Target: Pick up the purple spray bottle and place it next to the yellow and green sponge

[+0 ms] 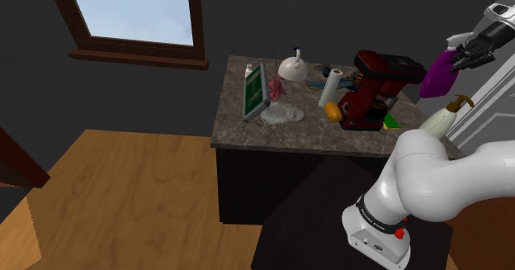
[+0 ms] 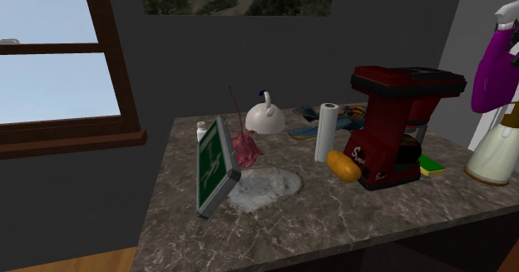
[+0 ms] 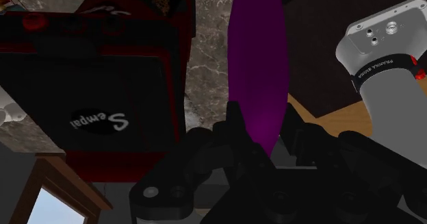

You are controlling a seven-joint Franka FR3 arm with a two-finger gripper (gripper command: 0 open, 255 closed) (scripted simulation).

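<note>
Above marble counter (image 1: pixel 248 130), upper right of frame, clasps purple spray bottle (image 1: pixel 437 77) in gripper (image 1: pixel 460 58); risks clipping coffee maker (image 1: pixel 375 91) beside sponge (image 2: pixel 431 164).

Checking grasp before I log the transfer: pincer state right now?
The pincer is closed, holding the purple spray bottle in the air.
</note>
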